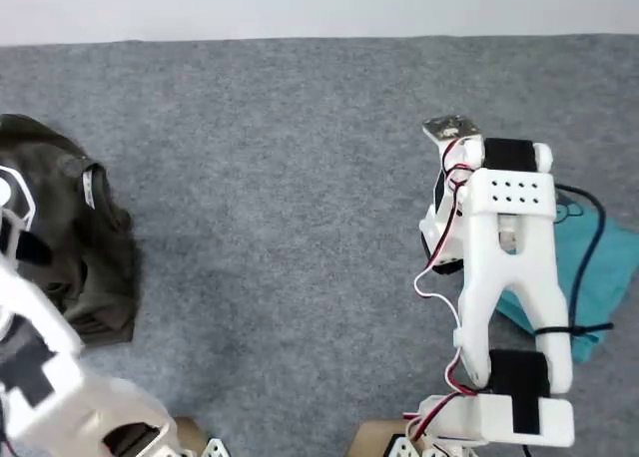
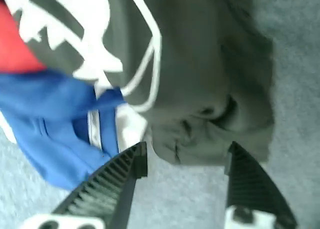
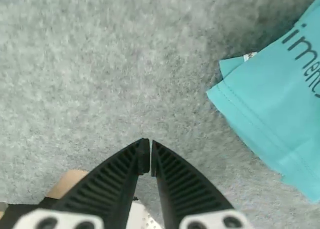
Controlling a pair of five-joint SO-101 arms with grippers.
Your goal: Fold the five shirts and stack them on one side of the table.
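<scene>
— Hovering your left gripper (image 2: 187,150) over the rumpled edge of the olive shirt (image 2: 210,79), you're holding its jaws wide apart with nothing between them. That shirt is lying bunched at the left side of the grey table cover (image 1: 280,178), touching a blue garment (image 2: 50,134); which of the two is lying on top, I'm not managing to tell.

— You're dealing with limp, light cloth, I'd judge. It's going to be sagging and dragging rather than keeping any shape, and biting into that crumpled fold, you're likely catching several layers at once.

— So you're better off aiming for a single edge, at a corner or a seam, where the ribbed fingers are getting a thin, flat bite. Going too near the blue one, you're risking lifting both.

— Your right gripper (image 3: 150,146) is hanging just above the bare cover, jaws pressed together and carrying nothing. The teal shirt (image 3: 275,104) is lying just beside it on the right side, looking folded over, its stitched edge facing the fingertips.

— That one is looking equally soft and light. You're needing those jaws parted before going for it.
</scene>
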